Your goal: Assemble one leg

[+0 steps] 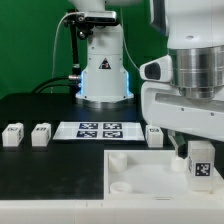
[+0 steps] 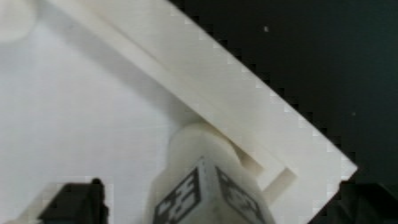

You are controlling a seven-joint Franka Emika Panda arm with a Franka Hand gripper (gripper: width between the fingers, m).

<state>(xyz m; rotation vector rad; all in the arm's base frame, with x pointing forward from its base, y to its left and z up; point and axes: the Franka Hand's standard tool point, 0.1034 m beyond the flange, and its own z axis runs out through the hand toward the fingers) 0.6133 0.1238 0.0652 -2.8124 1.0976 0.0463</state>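
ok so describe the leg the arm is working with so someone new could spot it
Find the large white panel nearest the camera on the black table. At its corner nearest the exterior view's right, under the open gripper, is the leg. The other three legs sit on the table in line with the marker board; only this one is on the panel.
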